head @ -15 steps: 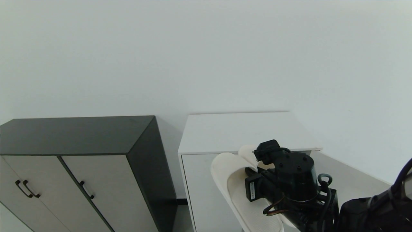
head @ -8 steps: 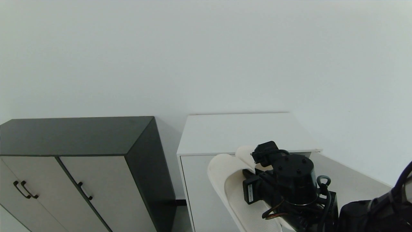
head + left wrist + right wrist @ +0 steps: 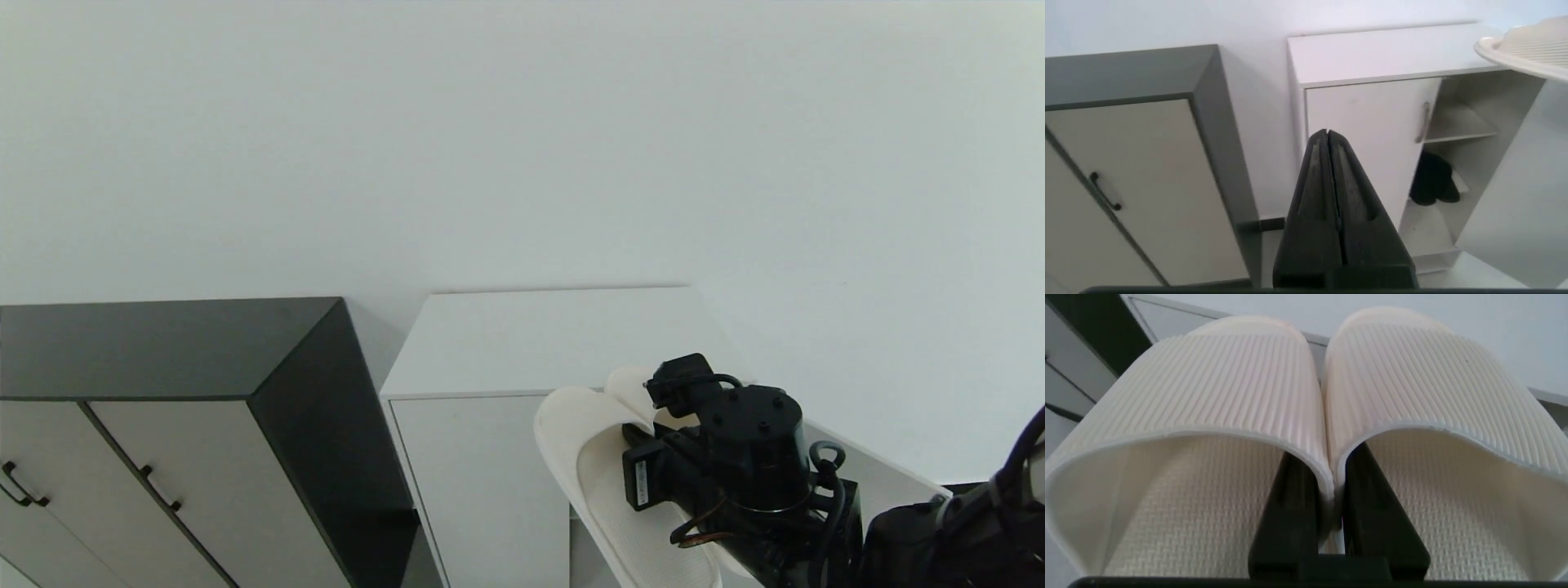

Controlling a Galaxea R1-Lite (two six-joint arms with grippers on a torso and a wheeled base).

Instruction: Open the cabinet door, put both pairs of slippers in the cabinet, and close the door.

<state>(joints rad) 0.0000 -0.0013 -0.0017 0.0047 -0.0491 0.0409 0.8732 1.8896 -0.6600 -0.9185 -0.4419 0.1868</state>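
Observation:
A pair of cream slippers (image 3: 588, 457) is held side by side in the air in front of the white cabinet (image 3: 539, 335). My right gripper (image 3: 1331, 498) is shut on the two inner walls of the cream slippers (image 3: 1241, 384). In the left wrist view the white cabinet (image 3: 1372, 57) has its right side open, with shelves (image 3: 1466, 126) showing. A dark pair of slippers (image 3: 1436, 180) stands on a lower shelf. My left gripper (image 3: 1328, 139) hangs in front of the closed left door (image 3: 1364, 139), shut on nothing. A cream slipper's edge (image 3: 1535, 45) shows beside the cabinet top.
A black-topped cabinet (image 3: 163, 347) with pale doors and dark handles (image 3: 155, 488) stands to the left of the white one, with a narrow gap between them. A plain white wall (image 3: 522, 147) rises behind both. The white cabinet's open door (image 3: 882, 469) juts toward me on the right.
The whole head picture has slid left, so the camera has moved to the right. The right arm and the cream slippers keep the same place in the picture.

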